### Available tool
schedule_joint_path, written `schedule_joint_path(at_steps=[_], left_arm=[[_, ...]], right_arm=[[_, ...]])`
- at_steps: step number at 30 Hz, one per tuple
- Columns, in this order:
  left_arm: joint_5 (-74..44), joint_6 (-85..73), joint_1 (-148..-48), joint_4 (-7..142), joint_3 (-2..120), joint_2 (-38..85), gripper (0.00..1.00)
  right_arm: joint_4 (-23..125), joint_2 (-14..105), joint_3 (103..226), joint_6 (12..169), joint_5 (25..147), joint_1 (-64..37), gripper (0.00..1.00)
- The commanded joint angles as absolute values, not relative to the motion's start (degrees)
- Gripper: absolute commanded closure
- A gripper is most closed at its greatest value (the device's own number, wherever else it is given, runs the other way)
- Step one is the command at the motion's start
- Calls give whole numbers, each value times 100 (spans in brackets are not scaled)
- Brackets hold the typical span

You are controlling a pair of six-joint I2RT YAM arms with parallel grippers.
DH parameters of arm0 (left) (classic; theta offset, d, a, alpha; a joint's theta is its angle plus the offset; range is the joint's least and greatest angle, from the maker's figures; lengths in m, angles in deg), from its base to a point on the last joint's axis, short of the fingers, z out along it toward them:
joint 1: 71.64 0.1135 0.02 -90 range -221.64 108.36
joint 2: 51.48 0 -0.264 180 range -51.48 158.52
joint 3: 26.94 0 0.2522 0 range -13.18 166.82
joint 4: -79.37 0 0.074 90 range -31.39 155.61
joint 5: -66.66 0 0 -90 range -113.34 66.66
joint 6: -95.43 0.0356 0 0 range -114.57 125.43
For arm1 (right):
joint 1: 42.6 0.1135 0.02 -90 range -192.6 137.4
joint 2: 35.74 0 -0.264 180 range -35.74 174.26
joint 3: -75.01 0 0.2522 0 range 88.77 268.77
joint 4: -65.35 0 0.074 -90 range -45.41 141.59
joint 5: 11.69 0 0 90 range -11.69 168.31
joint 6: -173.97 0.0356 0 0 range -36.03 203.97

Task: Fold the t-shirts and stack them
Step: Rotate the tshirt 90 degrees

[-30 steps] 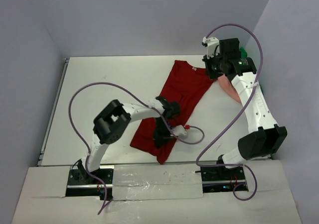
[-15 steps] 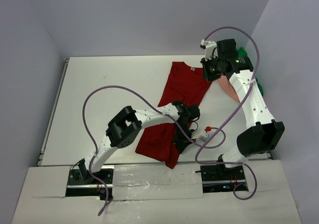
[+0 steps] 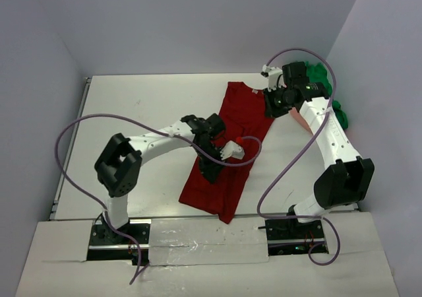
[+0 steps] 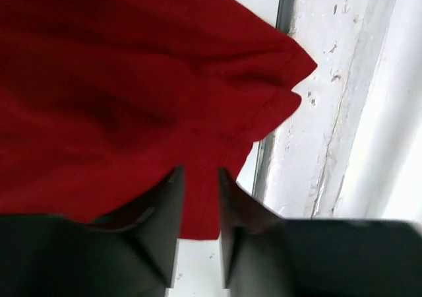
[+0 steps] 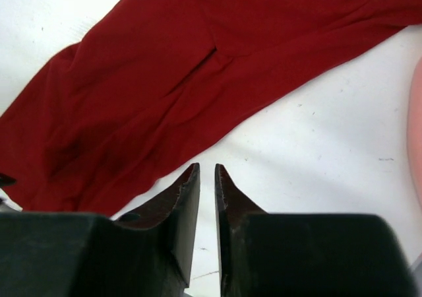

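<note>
The dark red t-shirt [image 3: 237,122] lies lengthwise in the middle of the table, its neck label [image 3: 253,92] at the far end. My left gripper [image 3: 208,168] is over its lower half. In the left wrist view its jaws [image 4: 200,178] are close together with the red hem [image 4: 198,218] between them. My right gripper [image 3: 271,105] hangs by the shirt's right sleeve. Its jaws [image 5: 207,171] are nearly together over bare table, just off the red cloth [image 5: 165,79]. The salmon pink shirt [image 3: 302,117] and the green shirt [image 3: 328,86] lie at the far right.
Grey walls close the table on three sides. A pale taped strip [image 4: 343,112] runs along the near edge [image 3: 198,234]. Purple cables [image 3: 79,129] loop over the table from both arms. The pink shirt shows at the right border of the right wrist view [image 5: 417,138].
My left gripper swung right along the shirt's lower part, then back left and farther up. The shirt's lower end shifted a little right. My right gripper moved slightly toward the near edge.
</note>
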State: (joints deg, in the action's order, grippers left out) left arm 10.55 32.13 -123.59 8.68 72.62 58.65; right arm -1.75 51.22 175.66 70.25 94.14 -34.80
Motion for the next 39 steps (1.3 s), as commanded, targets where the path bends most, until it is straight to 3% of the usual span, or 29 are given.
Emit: schedule_joint_path(at_steps=[1,3,8,18,24,26,27,28,39], left_arm=[[1041,2952,-12359,1111,6867,5164,61],[1216,2908,-12297,1147,6699,5092,55],[1797,3293,-12245,936,6311,5162,52],[1937,3329,-11103,1455,6249,5013,51],[2825,3724,-10900,946,6267,5196,49],[2992,4137,-10900,498,6302,5372,41],[2958,4190,-10891,427,6302,5451,29],[2940,4208,-10847,452,6276,5435,27],[1228,2382,-10188,3542,5038,3548,24]], right_arm=[[122,4828,17438,7061,9597,-3530,76],[149,4846,17376,7096,9623,-3521,73],[315,4951,17174,7096,9528,-3416,65],[624,5724,16945,7157,9527,-2592,70],[703,5927,16848,7201,8648,-1922,68],[624,5980,16918,7166,8832,-1904,68],[580,5989,16901,7131,8937,-1869,67],[528,5989,16892,7070,9034,-1826,67],[1475,6383,16839,7026,6928,-1386,65]])
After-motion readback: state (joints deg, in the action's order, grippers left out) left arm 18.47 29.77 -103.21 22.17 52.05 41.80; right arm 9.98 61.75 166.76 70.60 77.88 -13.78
